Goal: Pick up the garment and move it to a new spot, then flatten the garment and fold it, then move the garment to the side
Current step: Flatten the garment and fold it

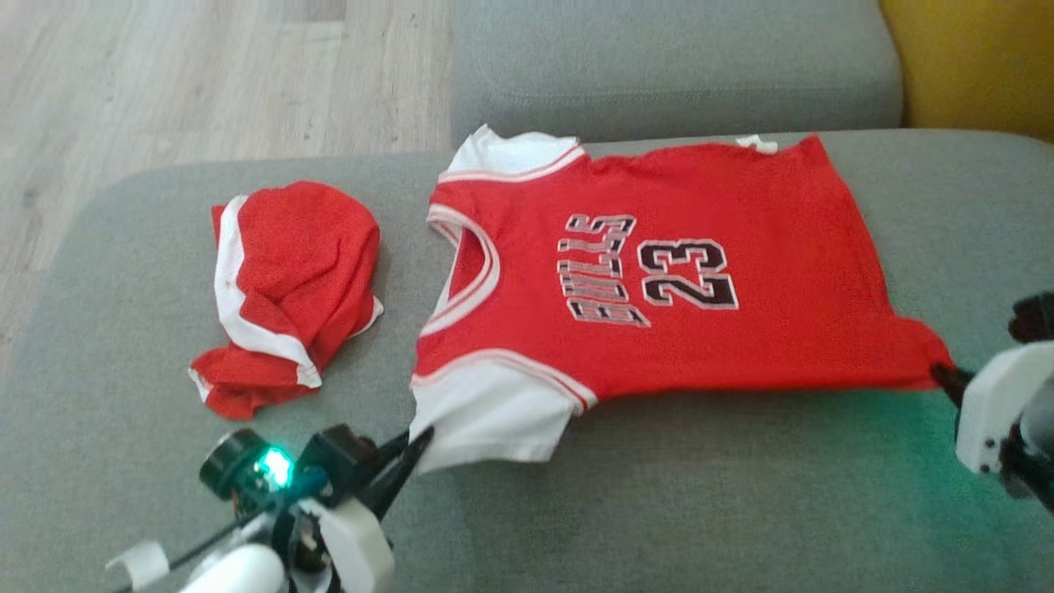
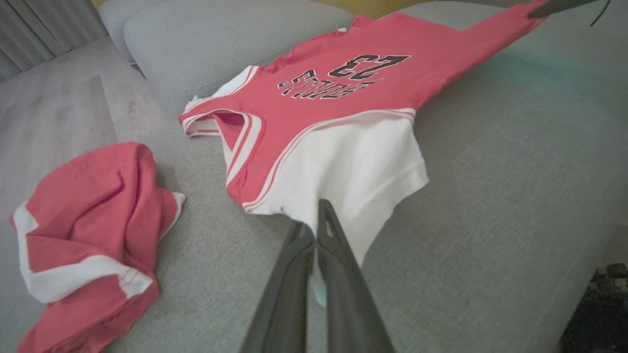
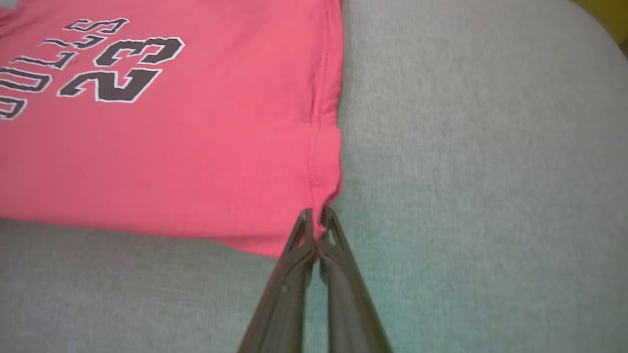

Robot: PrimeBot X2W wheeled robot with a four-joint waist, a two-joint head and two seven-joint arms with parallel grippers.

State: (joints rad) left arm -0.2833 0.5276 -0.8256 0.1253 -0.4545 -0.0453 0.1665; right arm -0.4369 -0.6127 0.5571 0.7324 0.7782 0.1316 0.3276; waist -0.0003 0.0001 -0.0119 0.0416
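Pulling harder could slip the white sleeve [image 1: 486,412] from your left jaws, clenched lower left; right jaws grip the jersey [image 1: 766,346] hem [image 3: 325,193].

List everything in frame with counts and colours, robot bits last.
jersey: 1, red with white sleeves and black "BULLS 23", spread out mid sofa seat
crumpled garment: 1, red with white stripes, bunched on the seat left of the jersey in the head view, not touching it
sofa seat: 1, grey, under both garments
back cushion: 1, grey, behind the seat
floor: 1, pale wood, upper left of the head view
yellow object: 1, yellow, upper right corner, cannot tell what it is
left fingers: 2, dark, shut on the jersey's near white sleeve
right fingers: 2, dark, shut on the jersey's near hem corner
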